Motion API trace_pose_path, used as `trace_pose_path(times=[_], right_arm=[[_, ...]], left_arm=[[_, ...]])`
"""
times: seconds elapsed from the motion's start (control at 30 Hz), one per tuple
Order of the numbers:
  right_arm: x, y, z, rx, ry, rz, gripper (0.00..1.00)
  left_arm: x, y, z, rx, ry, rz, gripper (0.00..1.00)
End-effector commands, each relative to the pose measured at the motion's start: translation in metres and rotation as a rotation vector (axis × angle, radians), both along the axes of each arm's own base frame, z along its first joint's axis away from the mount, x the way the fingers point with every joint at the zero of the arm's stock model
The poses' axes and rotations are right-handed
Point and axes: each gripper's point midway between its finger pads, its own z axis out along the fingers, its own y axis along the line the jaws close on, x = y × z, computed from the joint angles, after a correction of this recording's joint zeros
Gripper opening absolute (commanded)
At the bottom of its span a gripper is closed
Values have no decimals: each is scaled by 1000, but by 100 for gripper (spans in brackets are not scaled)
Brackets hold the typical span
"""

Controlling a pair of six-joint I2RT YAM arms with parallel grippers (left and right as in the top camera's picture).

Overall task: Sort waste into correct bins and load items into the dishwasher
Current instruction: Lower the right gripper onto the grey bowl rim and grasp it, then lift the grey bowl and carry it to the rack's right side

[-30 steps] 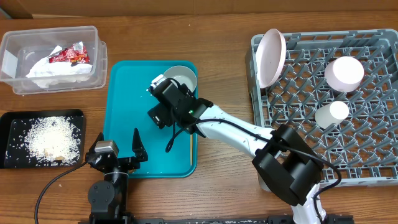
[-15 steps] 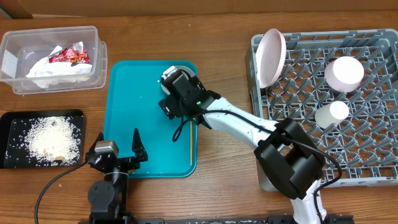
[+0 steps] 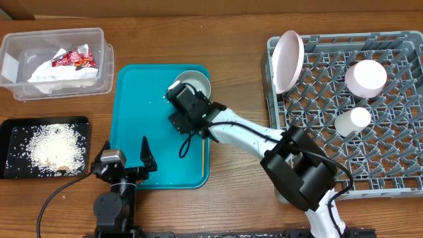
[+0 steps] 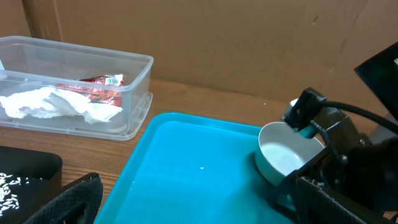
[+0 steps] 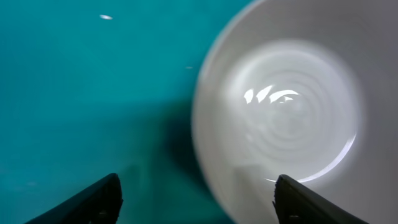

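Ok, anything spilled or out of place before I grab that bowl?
Minor only: a few white crumbs lie loose on the teal tray, outside the black tray. In the rack, the small cup seems to stand upside down. The bowl sits upright and looks intact.

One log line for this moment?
right gripper: open, above bowl rim | bowl: on teal tray | left gripper: open, idle

The right arm [image 3: 251,135] reaches from the near edge toward mid-worktop, the right gripper [image 3: 180,94] aimed downward with fingers spread wide, while the left gripper [image 3: 125,154] sits near the front-left edge, fingers parted.
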Motion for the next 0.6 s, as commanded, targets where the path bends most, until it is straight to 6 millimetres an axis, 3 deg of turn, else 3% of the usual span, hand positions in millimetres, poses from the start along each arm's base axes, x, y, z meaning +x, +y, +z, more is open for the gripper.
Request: trace_pose_path(times=[0.0,0.1,0.33,0.57], right_arm=[[-9,14,1,-14,-30,21,76],[-12,17,2,-30,-52,20,67],[-13,14,1,-45,-49,17,62],[-13,8,-1,-75,-53,3,50]], left_arm=[[0,1,1,23,-6,7,100],[0,1,1,23,-6,6,100],[0,1,1,23,-6,6,100],[0,1,1,23,-6,7,100]])
